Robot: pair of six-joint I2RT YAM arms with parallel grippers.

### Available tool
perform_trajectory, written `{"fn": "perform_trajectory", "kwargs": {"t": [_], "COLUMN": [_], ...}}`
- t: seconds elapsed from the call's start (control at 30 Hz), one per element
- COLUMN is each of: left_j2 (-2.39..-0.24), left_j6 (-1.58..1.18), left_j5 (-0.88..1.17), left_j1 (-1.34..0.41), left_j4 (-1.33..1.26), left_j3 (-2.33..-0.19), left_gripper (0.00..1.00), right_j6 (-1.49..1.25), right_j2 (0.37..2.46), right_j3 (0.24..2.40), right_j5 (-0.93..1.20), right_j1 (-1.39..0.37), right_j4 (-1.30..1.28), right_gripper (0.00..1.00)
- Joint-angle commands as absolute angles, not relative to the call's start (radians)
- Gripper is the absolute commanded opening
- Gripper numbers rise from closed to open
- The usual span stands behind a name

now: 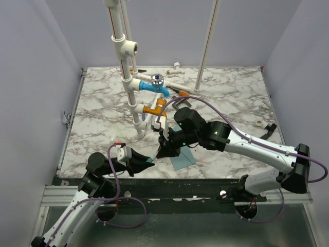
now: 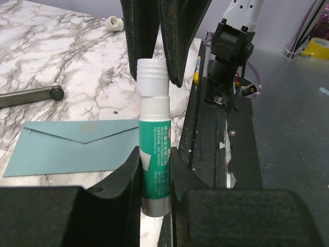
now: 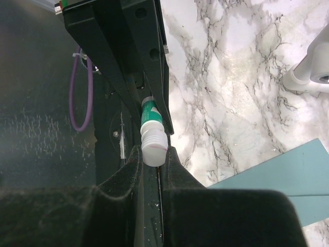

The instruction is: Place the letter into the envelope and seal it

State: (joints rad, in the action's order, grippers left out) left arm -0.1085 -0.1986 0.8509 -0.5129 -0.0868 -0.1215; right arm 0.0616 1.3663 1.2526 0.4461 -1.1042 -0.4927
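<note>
Grey-veined marble patterning covers the tabletop (image 1: 226,98), with plain pale walls around it and a rig of white pipes (image 1: 126,67) standing toward the far side. The envelope (image 2: 72,149) lies flat near the near edge, just right of where the two hands meet. It is a light teal-blue rectangle with crisp edges, and its pointed flap lies folded down against the body, showing as a shallow V crease. The letter shows in no view. My guess is that it is already inside, which would leave only the sealing to do.

Both hands are on a glue stick (image 2: 153,103) held up off the tabletop. The left hand (image 2: 154,159) is closed narrowly on the green-labelled body. The right hand (image 3: 153,152) pinches the white ribbed end, and I cannot tell whether that end is the cap or the bare neck.

This looks like the glue being readied for the flap. The next move probably calls for the left hand to keep a firm hold while the right turns or pulls straight along the stick, so nothing slips sideways. After that the flap would need lifting to take the glue.
</note>
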Motion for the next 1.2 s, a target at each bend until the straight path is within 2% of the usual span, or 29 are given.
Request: {"fn": "perform_trajectory", "kwargs": {"t": [0.0,0.13,0.57,1.17], "left_j2": [-0.097,-0.095,-0.084,-0.077], "left_j6": [-0.192,-0.190,-0.190,-0.193], "left_j5": [0.803,0.802,0.792,0.810], "left_j1": [-0.512,-0.512,-0.511,-0.511], "left_j4": [-0.156,-0.158,-0.160,-0.164], "left_j3": [-0.132,-0.132,-0.132,-0.130], "left_gripper": [0.00,0.00,0.00,0.00], "right_j6": [0.043,0.008,0.003,0.006], "right_j2": [1.358,1.349,1.331,1.369], "right_j3": [1.216,1.202,1.164,1.265], "right_j5": [0.546,0.538,0.519,0.341], "right_j1": [-1.131,-1.131,-1.131,-1.129], "right_j4": [-0.452,-0.376,-0.358,-0.551], "right_gripper": [0.01,0.00,0.01,0.01]}}
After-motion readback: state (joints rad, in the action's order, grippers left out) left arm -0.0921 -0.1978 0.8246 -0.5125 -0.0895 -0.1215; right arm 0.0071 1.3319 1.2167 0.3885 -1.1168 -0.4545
